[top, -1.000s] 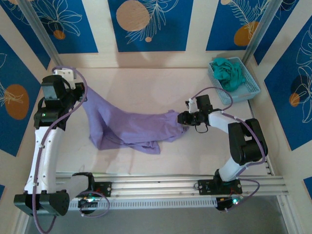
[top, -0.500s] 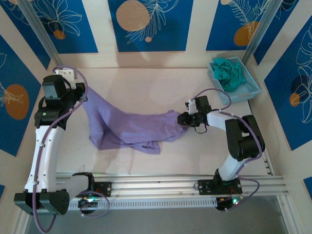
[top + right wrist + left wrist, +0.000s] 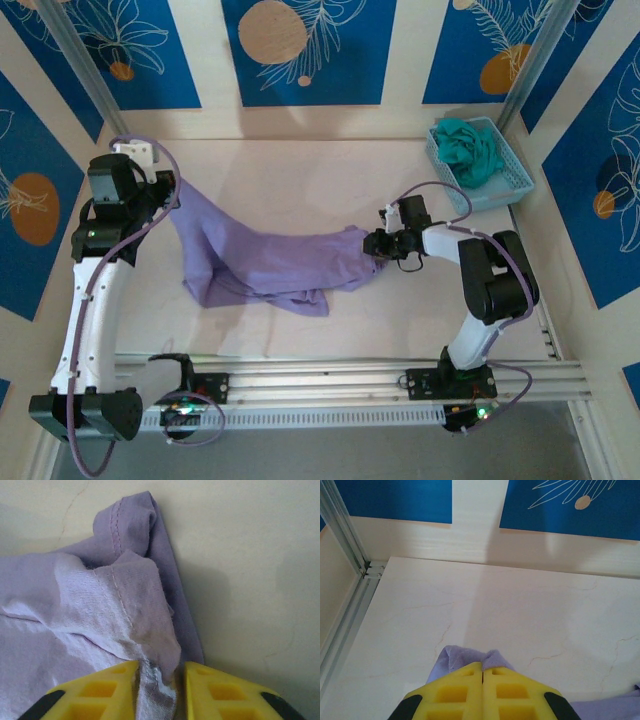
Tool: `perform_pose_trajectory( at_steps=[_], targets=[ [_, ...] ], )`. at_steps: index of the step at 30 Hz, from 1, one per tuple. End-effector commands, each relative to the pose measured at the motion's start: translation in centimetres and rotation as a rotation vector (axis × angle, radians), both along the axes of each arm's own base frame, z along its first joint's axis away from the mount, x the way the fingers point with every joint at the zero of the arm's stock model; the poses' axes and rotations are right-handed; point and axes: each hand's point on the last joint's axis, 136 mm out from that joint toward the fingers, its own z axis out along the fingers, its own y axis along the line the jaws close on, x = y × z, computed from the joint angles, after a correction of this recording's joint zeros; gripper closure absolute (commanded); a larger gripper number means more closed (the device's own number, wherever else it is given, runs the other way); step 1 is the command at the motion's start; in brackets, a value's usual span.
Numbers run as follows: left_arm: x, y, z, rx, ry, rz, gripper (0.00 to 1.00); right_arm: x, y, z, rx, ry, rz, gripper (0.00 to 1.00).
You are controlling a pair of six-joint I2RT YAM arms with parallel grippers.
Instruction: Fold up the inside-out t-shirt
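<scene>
The t-shirt [image 3: 260,262] lies crumpled across the middle of the table [image 3: 300,170], stretched between the two arms. Left gripper [image 3: 482,671]: fingers together, clamped on a raised corner of the shirt at the table's far left. Right gripper [image 3: 160,669]: fingers apart, straddling a bunched hem at the shirt's right end; whether they pinch it cannot be told. A green garment [image 3: 470,150] sits in the basket [image 3: 515,178], far right.

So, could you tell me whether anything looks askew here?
The t-shirt is not lying flat: it is strung, twisted and bunched, between the left pincer and the right pincer, its seams showing.
</scene>
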Motion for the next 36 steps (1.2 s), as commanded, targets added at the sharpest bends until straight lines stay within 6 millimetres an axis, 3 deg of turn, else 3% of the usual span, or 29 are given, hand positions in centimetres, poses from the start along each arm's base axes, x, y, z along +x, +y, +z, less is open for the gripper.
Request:
perform_pose_trajectory(
  at_steps=[1, 11, 16, 24, 36],
  targets=[
    [0.2, 0.2, 0.9, 0.012, -0.040, -0.012, 1.00, 0.5, 0.7, 0.7, 0.037, -0.005, 0.016, 0.76],
    [0.3, 0.2, 0.8, 0.013, -0.040, -0.013, 1.00, 0.9, 0.8, 1.3, 0.055, -0.025, 0.020, 0.91],
    [0.3, 0.1, 0.6, 0.012, -0.033, -0.015, 1.00, 1.2, 0.3, 2.6, 0.048, -0.071, 0.010, 0.96],
    [0.0, 0.1, 1.2, 0.008, -0.047, -0.015, 1.00, 1.4, -0.3, 6.1, 0.032, -0.201, -0.003, 0.95],
    [-0.3, 0.0, 1.5, 0.009, -0.057, -0.019, 1.00, 1.8, 0.4, 4.9, 0.041, -0.168, 0.029, 0.84]
  ],
)
